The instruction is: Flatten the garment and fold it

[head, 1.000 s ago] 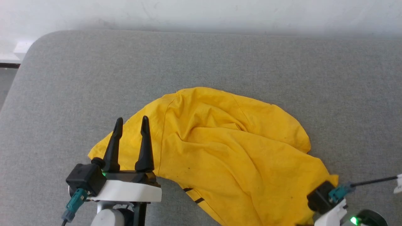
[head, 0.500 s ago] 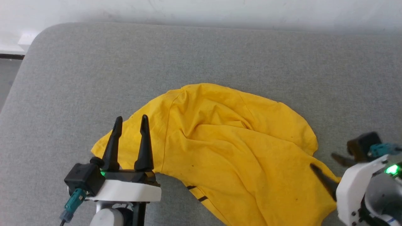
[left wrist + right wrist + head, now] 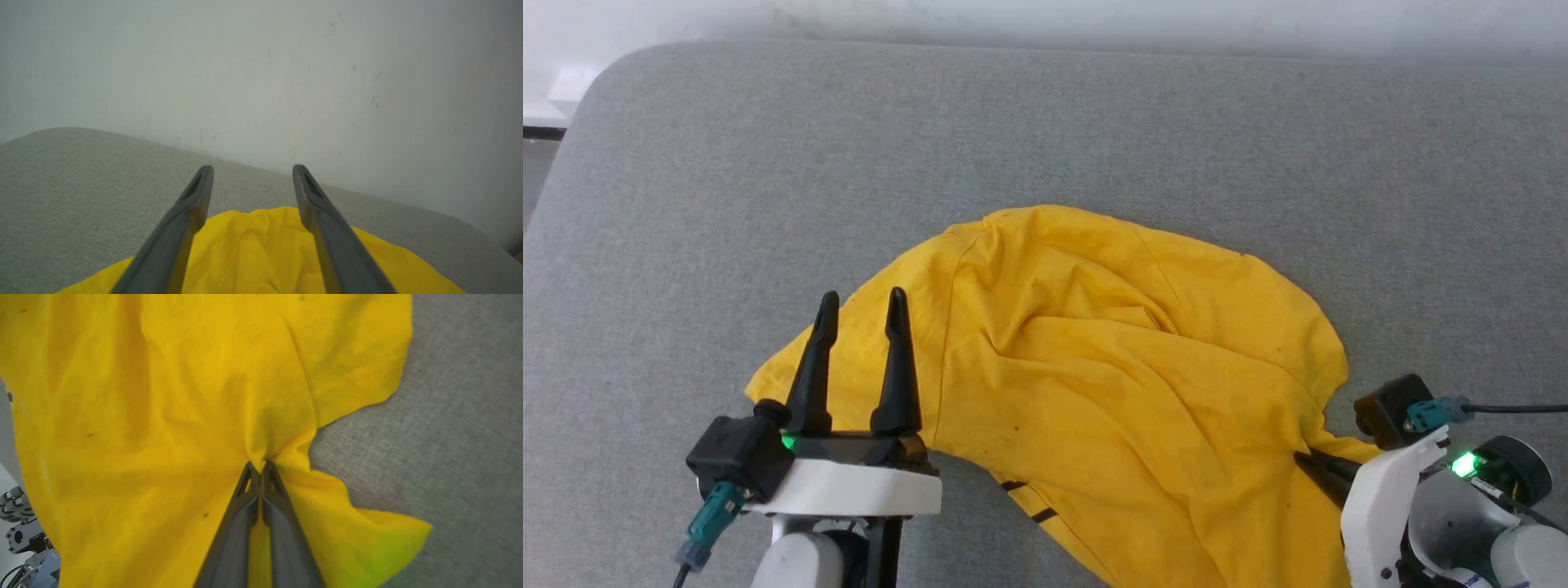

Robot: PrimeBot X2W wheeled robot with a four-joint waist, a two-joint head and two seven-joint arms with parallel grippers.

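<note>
The left gripper (image 3: 862, 298), lower left, points its two long dark fingers forward, jaws spread wide. The right gripper (image 3: 256, 465), lower right, has its jaws pinched together on the bright yellow thin T-shirt (image 3: 163, 396).

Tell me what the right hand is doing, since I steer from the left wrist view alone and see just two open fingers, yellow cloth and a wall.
Observer: The right hand is shut on the garment, pinching a fold near its right edge.
Operator: Is the garment flat?
Observer: No. In the head view it lies crumpled on the grey cushion, with ridges running from the pinch toward the middle.
Operator: Where is my left hand over it?
Observer: The left hand is open, with its fingers over the garment's left end. They do not touch the cloth.
</note>
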